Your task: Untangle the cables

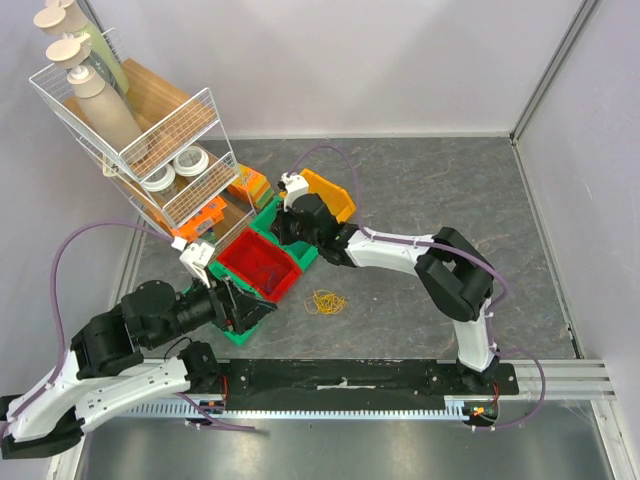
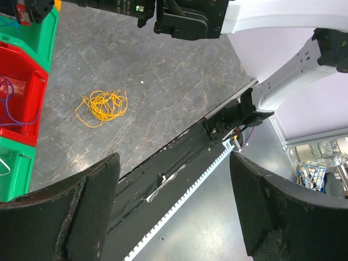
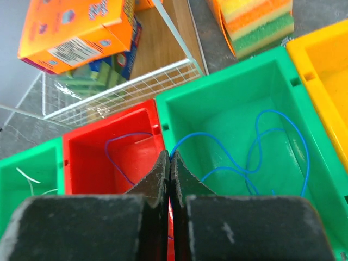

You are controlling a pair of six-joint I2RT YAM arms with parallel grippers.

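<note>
The cables that lie loose are a small yellow tangle (image 1: 326, 302) on the grey table, also in the left wrist view (image 2: 102, 106). My left gripper (image 1: 250, 311) is open and empty (image 2: 174, 159), left of the tangle and apart from it. My right gripper (image 1: 283, 229) hangs over the bins. It is shut (image 3: 169, 157) on a thin blue wire (image 3: 255, 159) that loops down into a green bin (image 3: 185, 117). A purple-blue strand (image 3: 111, 155) lies in the red bin (image 3: 81, 157). A white strand (image 3: 27, 176) lies in another green bin.
A yellow bin (image 1: 334, 194) stands behind the right gripper. A wire rack (image 1: 150, 140) with bottles, an orange box (image 3: 76, 27) and a striped sponge (image 3: 258, 22) are at the back left. The black base rail (image 1: 350, 375) runs along the near edge.
</note>
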